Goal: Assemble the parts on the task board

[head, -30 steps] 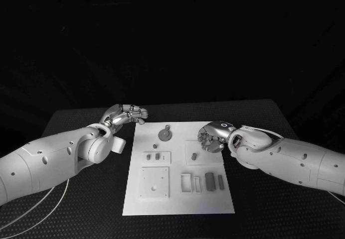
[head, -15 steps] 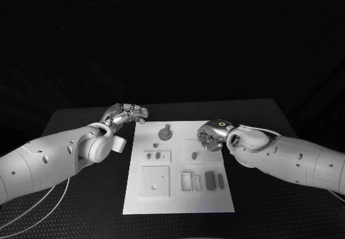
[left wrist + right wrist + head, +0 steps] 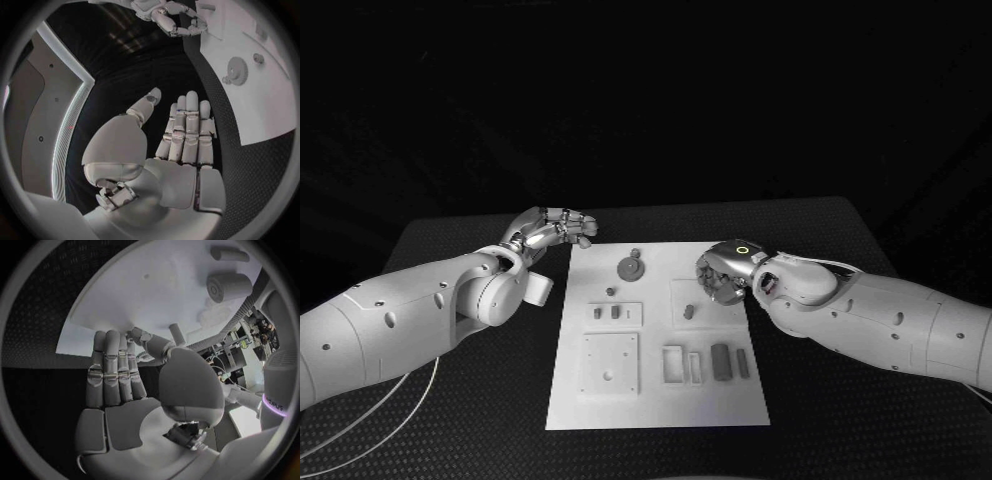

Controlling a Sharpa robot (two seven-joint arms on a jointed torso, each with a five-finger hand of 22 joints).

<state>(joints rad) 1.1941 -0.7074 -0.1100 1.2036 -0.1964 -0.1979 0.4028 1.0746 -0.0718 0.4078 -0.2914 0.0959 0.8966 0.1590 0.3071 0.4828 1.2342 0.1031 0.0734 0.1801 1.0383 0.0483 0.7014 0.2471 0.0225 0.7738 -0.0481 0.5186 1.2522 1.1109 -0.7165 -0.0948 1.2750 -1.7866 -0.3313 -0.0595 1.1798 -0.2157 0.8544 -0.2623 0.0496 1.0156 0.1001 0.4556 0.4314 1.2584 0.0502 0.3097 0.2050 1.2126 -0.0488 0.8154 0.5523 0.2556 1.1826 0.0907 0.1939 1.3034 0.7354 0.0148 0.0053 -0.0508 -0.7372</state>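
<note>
Left hand [image 3: 557, 229] empty, fingers extended — right hand [image 3: 726, 272] pinches a small part [image 3: 177, 333] above the task board [image 3: 661, 400].

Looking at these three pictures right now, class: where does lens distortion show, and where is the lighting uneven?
Left wrist view: the fisheye bends the task board's straight edge. Right wrist view: the board curves into a dome beyond the right hand. Head view: edges stay straight, the board glows bright, and darkness swallows everything beyond the table.

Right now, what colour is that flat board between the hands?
White; the task board shows best in the head view.
</note>
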